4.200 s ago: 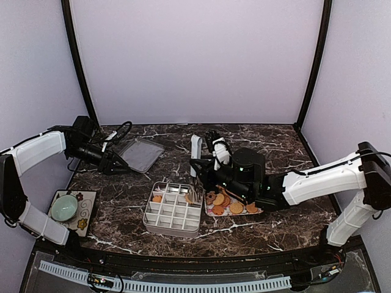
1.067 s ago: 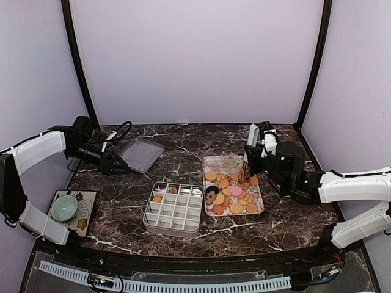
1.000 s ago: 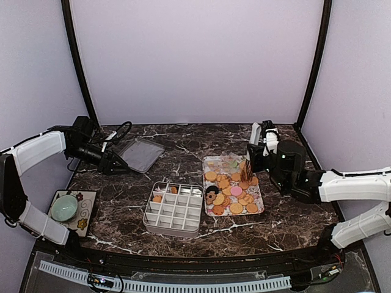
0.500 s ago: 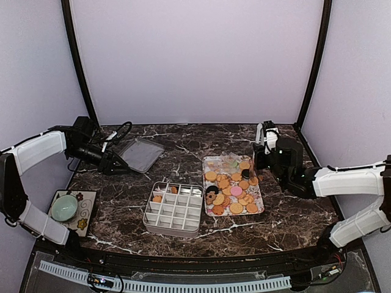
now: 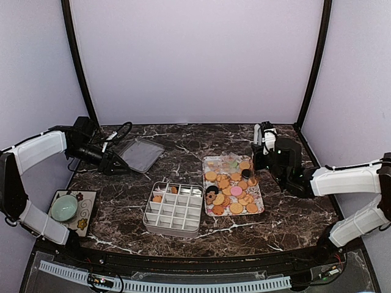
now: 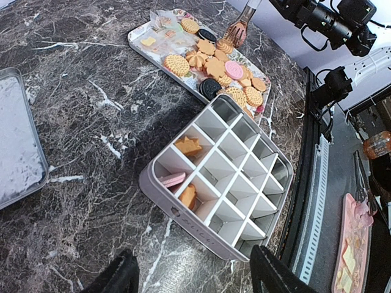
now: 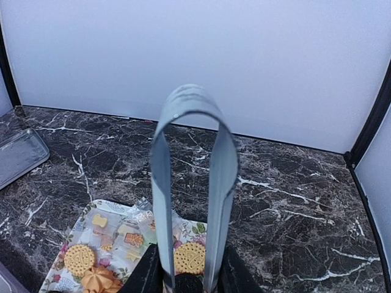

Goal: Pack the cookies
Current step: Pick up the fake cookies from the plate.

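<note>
**Tongs over the tray, three pieces boxed**

Found most of the cookies (image 5: 232,190) (image 6: 215,67) (image 7: 189,257) lying on the flower-patterned tray (image 5: 212,160) (image 6: 135,43) (image 7: 82,229), right of centre on the dark marble table (image 5: 287,213). Mostly round golden-orange, with one pink round and a couple of black ones among them.

Counted three more inside the divided box (image 5: 174,210) (image 6: 220,183), just left of the tray and near it. Noted a star-shaped orange one, a pink one and a brown-orange one, each in its own cell toward one corner of the box.

Logged the right gripper (image 5: 259,160) (image 7: 190,278) at the tray's far right corner, clamped from both sides on the two blades of the metal tongs (image 5: 259,131) (image 6: 239,29) (image 7: 221,171). Saw the tongs standing loop end up, tips down over the right side of the tray among the biscuits. Spotted a black round right by the tips in the top view. Unable to tell whether pinched between the tips or merely lying beside them.

Logged the left gripper (image 5: 113,165) (image 6: 192,278) well apart at the far left of the table, just beside a shallow metal lid (image 5: 140,154) (image 6: 18,146), with fingers (image 6: 119,278) spread wide.

Noted a pale green bowl (image 5: 64,207) on a flowered mat (image 5: 84,223) at the near left corner.
</note>
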Robot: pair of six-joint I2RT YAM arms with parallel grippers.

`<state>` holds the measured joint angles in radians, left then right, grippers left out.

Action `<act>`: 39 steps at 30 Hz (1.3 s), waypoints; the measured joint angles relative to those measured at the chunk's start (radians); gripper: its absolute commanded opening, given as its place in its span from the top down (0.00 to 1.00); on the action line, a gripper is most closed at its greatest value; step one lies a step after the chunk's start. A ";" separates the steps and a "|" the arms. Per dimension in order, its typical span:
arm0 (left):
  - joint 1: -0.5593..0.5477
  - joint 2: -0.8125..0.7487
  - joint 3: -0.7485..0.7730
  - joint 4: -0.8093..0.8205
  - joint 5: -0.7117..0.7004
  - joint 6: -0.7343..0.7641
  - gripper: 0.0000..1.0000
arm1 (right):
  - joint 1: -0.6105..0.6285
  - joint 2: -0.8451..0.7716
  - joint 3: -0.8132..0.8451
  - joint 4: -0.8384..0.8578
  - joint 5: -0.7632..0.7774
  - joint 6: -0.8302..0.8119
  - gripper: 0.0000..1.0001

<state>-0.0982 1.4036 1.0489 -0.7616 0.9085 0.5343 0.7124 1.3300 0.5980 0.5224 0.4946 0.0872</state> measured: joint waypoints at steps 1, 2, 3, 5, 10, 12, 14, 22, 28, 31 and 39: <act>0.000 0.001 0.000 0.000 0.000 0.000 0.36 | 0.000 -0.001 0.000 0.001 -0.002 0.000 0.73; 0.000 0.002 0.000 0.000 0.000 0.000 0.36 | 0.000 -0.003 0.000 0.001 -0.005 0.002 0.73; 0.000 0.003 0.001 0.000 0.000 0.000 0.36 | 0.000 -0.006 -0.001 0.000 -0.009 0.003 0.74; 0.000 0.003 0.005 -0.001 0.000 0.000 0.36 | 0.000 -0.014 -0.004 0.000 -0.021 0.007 0.74; 0.000 0.003 0.011 -0.003 0.000 0.000 0.36 | 0.000 -0.026 -0.013 0.001 -0.035 0.025 0.74; 0.000 0.003 0.011 -0.004 0.000 0.000 0.36 | 0.000 -0.026 -0.015 0.001 -0.036 0.029 0.74; 0.000 0.003 0.011 -0.004 0.000 0.000 0.36 | 0.000 -0.026 -0.016 0.001 -0.040 0.033 0.74; 0.000 0.003 0.011 -0.004 0.000 0.000 0.36 | 0.000 -0.016 -0.016 0.002 -0.050 0.056 0.56; 0.000 0.003 0.011 -0.005 0.000 0.000 0.36 | 0.000 0.003 -0.037 0.011 -0.053 0.072 0.57; 0.000 0.003 0.012 -0.007 0.000 0.000 0.36 | 0.000 0.005 -0.042 0.024 -0.052 0.072 0.58; 0.000 0.003 0.015 -0.015 0.000 0.000 0.36 | 0.000 0.006 -0.051 0.036 -0.047 0.068 0.62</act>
<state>-0.0982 1.4071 1.0637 -0.7769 0.9089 0.5343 0.7124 1.3357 0.5472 0.5587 0.4473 0.1547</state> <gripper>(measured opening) 0.637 0.398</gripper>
